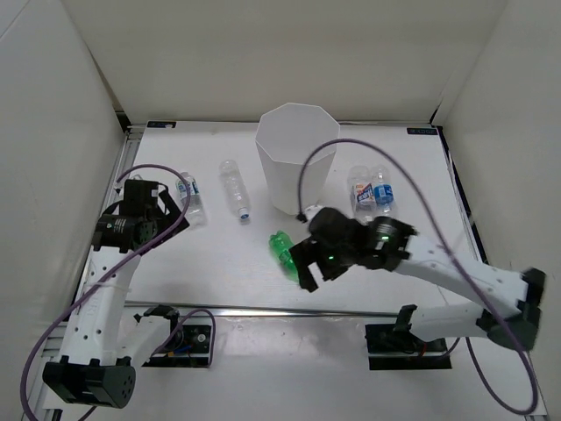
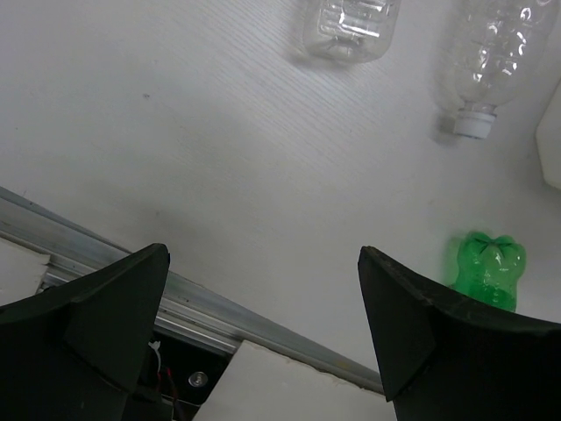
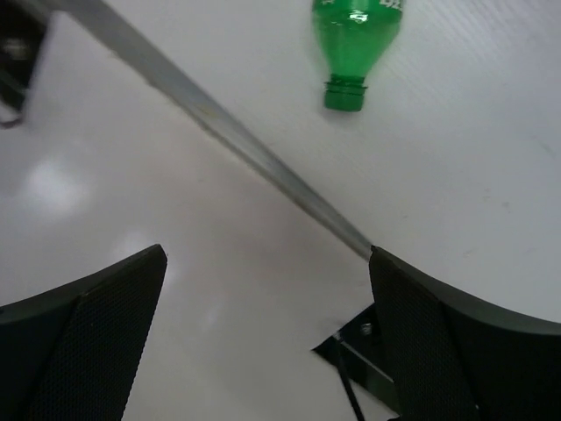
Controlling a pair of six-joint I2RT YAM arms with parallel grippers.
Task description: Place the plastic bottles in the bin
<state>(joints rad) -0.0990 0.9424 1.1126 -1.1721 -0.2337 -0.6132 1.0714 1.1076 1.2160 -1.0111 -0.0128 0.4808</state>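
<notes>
top, bin (image 1: 295, 158): upright at the far middle of the tabletop (image 1: 210, 272), mouth open.
top, green bottle (image 1: 284, 254): lying mid-tabletop, just beside your right gripper (image 1: 305, 265). I'd take it first.
left wrist, left gripper (image 2: 263, 333): jaws wide apart and empty, clear bottles (image 2: 486, 61) lying ahead.
right wrist, right gripper: jaws wide apart and empty, green bottle beyond them and off-centre. Line up across its body, not the neck, before you close.

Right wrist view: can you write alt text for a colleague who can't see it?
A green plastic bottle lies on its side on the white table at the top of the frame, neck pointing toward the camera. The right gripper is open and empty below it, and a metal rail runs diagonally between them.
</notes>
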